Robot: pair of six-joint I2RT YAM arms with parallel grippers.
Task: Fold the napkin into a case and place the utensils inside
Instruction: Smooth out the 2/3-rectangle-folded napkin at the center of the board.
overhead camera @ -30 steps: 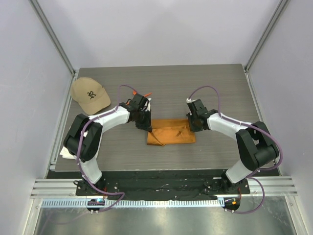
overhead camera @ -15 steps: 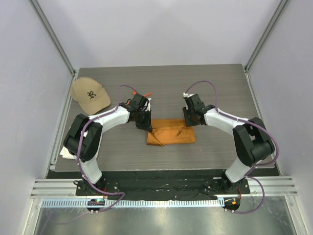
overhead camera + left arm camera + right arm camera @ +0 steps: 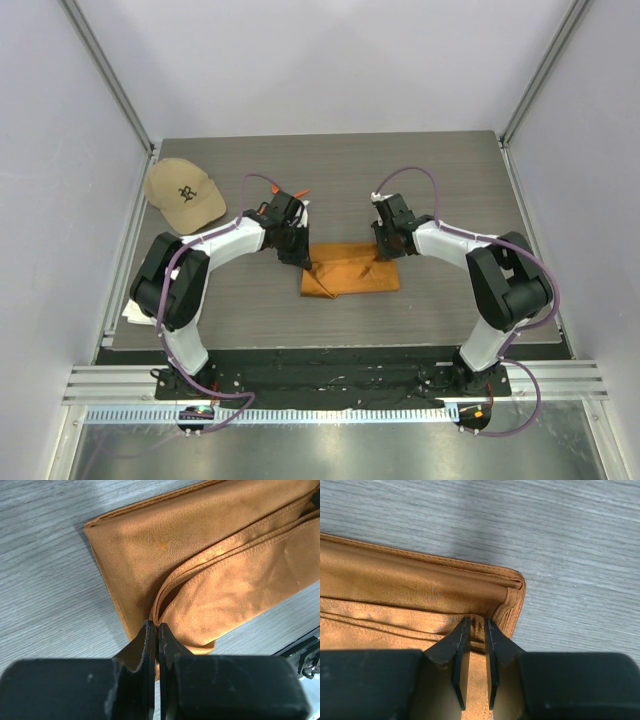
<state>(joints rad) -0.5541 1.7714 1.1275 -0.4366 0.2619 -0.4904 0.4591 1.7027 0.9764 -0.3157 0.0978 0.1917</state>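
At the bench's (image 3: 440, 170) near left edge, a white towel (image 3: 132, 313) peeks out from under the left arm. Mid-bench, closer to the front edge, the napkin (image 3: 350, 272) lies as a flat folded band, so I judge the folding step is nearly finished. The left gripper (image 3: 154, 630) is pinched tight on a flap at the band's left end. The right gripper (image 3: 476, 624) hovers narrowly parted over the right-end hem. The next move calls for squaring the case, then fetching the utensils (image 3: 302, 190), only an orange sliver beyond the left wrist. A tan cap (image 3: 185, 192) sits at the far left corner, out of the way.
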